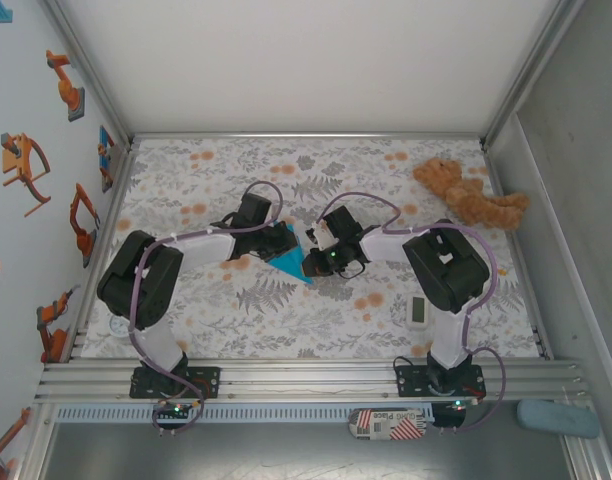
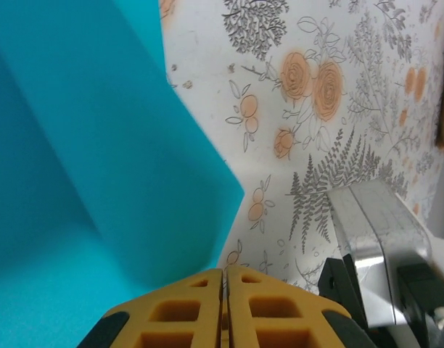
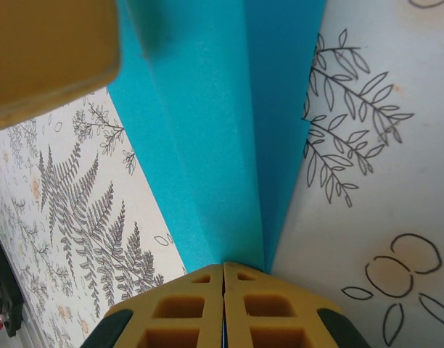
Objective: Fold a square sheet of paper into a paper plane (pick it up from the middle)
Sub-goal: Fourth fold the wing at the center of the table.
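- A brown teddy bear (image 1: 471, 195) lies in the far right corner of the bench (image 1: 216, 310), well apart from the paper.
- A small white timer (image 1: 418, 311) lies flat on the bench just beside the right arm (image 1: 446, 265), on its near side.
- Off the bench, past the near rail, lie a striped flat item (image 1: 386, 425) and a grey-blue pad (image 1: 558, 418).
- A small white round thing (image 1: 119, 326) sits at the left edge of the bench, partly hidden by the left arm (image 1: 146, 275). I cannot tell what it is.
- The cyan-blue paper (image 1: 289, 262) is in the middle of the bench between the two wrists. It is folded, with creases, and a pointed corner faces the near edge.
- The two wrists crowd over the paper from above and cover its far part.
- The left jaws are pressed together, and the paper (image 2: 99, 167) runs down to the seam between the yellow fingers (image 2: 178, 312). A silver and black part of the other wrist (image 2: 381, 246) stands just to the right.
- The right jaws are closed on a folded edge of the paper (image 3: 207, 145), which meets the yellow fingers (image 3: 273, 312) at their seam. A blurred yellow finger (image 3: 48, 58) of the left arm shows at the top left of the right wrist view.
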You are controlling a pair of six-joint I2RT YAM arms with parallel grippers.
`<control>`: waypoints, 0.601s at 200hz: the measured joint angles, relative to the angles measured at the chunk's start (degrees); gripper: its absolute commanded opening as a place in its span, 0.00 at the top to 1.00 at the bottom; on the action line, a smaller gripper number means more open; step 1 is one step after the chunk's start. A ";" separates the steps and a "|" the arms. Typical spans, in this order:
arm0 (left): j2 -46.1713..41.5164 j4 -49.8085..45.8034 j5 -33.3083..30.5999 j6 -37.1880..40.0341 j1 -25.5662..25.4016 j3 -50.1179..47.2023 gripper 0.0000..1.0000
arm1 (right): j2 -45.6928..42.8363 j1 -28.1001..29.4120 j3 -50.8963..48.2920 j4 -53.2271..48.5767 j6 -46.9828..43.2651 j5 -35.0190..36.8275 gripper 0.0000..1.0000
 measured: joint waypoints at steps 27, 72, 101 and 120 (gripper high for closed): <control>1.29 2.34 0.59 -0.22 0.02 0.00 0.89 | 0.09 0.00 0.17 -0.26 -0.15 -0.02 0.93; 2.69 3.93 0.81 -0.22 0.50 -0.24 0.90 | 0.13 -0.02 0.20 -0.28 -0.17 -0.02 0.93; 3.74 4.46 1.31 -0.20 1.57 -0.42 0.87 | 0.17 -0.02 0.20 -0.28 -0.24 -0.04 0.93; 4.57 4.96 1.81 -0.17 2.36 -0.42 0.86 | 0.17 -0.02 0.31 -0.48 -0.44 -0.04 0.93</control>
